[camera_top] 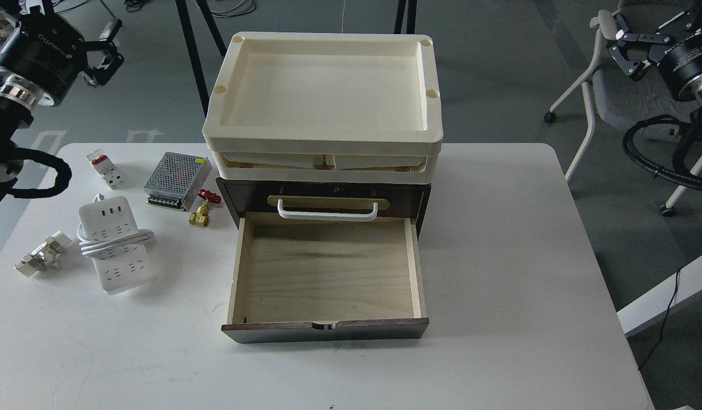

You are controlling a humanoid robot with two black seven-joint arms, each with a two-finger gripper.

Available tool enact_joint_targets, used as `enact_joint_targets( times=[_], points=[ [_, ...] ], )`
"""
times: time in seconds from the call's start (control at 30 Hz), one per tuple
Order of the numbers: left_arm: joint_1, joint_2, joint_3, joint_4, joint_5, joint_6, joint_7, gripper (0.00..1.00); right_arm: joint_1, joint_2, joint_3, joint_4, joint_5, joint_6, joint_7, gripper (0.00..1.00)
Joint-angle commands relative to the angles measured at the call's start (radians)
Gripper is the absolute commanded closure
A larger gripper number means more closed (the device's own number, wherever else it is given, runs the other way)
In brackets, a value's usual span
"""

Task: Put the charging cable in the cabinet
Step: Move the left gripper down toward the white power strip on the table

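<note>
Step in hand: acquire the charging cable (116, 244) and transfer to the open drawer (327, 273) of the cabinet (328, 196).

Location of parts:
- Charging cable: flat on the worktop (499, 256), at 9 o'clock from the drawer, well apart from it. Sockets face up, USB end toward 12 o'clock, cord looped across the middle of the body.
- Drawer: pulled fully out toward 6 o'clock, interior bare, nothing to clear.
- Close neighbours of the cable: small white connector part (40, 256) at 9 o'clock; brass valve (202, 209) with red handle at 2 o'clock; perforated metal power supply (177, 180) at 1 o'clock; circuit breaker (105, 168) at 12 o'clock.

End effector state:
- Left end effector (107, 50): raised at the upper left, off the worktop, fingers apart, holding nothing.
- Right end effector (627, 48): raised at the upper right, fingers apart, holding nothing.

Recommended procedure:
- Use the left arm; nearer side.
- Descend vertically over the strip's middle, fingers spanning the short width.
- Capture the cord loop together with the body; a loose loop is likely to trail and snag the drawer wall.
- Lift clear of the drawer's left wall before traversing toward 3 o'clock.
- Lower flat, long axis along the drawer's width.
</note>
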Motion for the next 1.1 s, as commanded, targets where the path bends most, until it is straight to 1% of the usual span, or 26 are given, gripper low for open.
enact_joint_targets(
  times=[0.0,0.07,0.13,0.2,0.23,0.27,0.33,0.37,0.47,0.5,0.53,0.6,0.67,0.77,0.9,1.07],
  points=[
    [-0.001,-0.049,-0.048,0.03,-0.004,0.0,0.004,0.0,-0.003,-0.001,0.023,0.004,0.003,0.0,0.002,0.0],
    [0.001,-0.077,-0.071,0.045,-0.004,0.0,0.012,0.0,-0.009,-0.003,0.033,-0.002,0.003,0.0,0.003,0.0],
    [0.007,-0.063,-0.083,0.05,-0.01,0.0,0.015,0.0,-0.026,-0.003,0.049,-0.002,0.003,0.0,0.003,0.0],
    [0.042,-0.048,-0.123,0.089,-0.069,0.0,-0.017,0.0,-0.037,-0.004,0.063,0.0,0.003,0.0,0.002,0.0],
    [0.06,-0.061,-0.151,0.117,-0.1,0.0,-0.038,0.0,-0.039,-0.004,0.064,0.0,0.003,0.0,0.002,0.0],
    [0.073,-0.076,-0.183,0.142,-0.125,0.0,-0.049,0.0,-0.039,-0.004,0.067,0.0,0.003,0.0,0.002,0.0],
    [0.073,-0.124,-0.223,0.175,-0.126,0.0,-0.051,0.0,-0.039,-0.004,0.067,0.0,0.003,0.0,0.002,0.0],
    [0.071,-0.156,-0.235,0.18,-0.128,0.0,-0.06,0.0,-0.039,-0.004,0.067,0.0,0.003,0.0,0.002,0.0],
    [0.085,-0.178,-0.304,0.176,-0.131,0.0,-0.083,0.0,-0.039,-0.004,0.067,0.0,0.003,0.0,0.002,0.0],
    [0.1,-0.178,-0.338,0.16,-0.131,0.0,-0.083,0.0,-0.039,-0.006,0.067,0.0,0.003,0.0,0.002,0.0],
    [0.128,-0.172,-0.364,0.124,-0.131,0.0,-0.083,0.0,-0.039,-0.01,0.067,0.0,0.003,0.0,0.002,0.0],
    [0.171,-0.118,-0.399,-0.005,-0.13,0.0,-0.083,0.0,-0.04,-0.021,0.067,0.0,0.003,0.0,0.002,0.0],
    [0.214,-0.005,-0.404,-0.164,-0.126,0.0,-0.083,0.0,-0.048,-0.027,0.069,0.0,0.004,0.0,0.003,0.0],
    [0.275,0.13,-0.401,-0.342,-0.056,0.0,-0.083,0.0,-0.054,-0.038,0.069,-0.002,0.003,0.0,0.005,0.0],
    [0.309,0.29,-0.402,-0.479,0.235,0.0,-0.083,0.0,-0.062,-0.042,0.07,-0.004,0.004,0.0,0.006,0.0],
    [0.352,0.465,-0.404,-0.726,0.753,0.0,-0.083,0.0,-0.074,-0.041,0.073,-0.004,0.006,0.0,0.008,0.0]
  ],
)
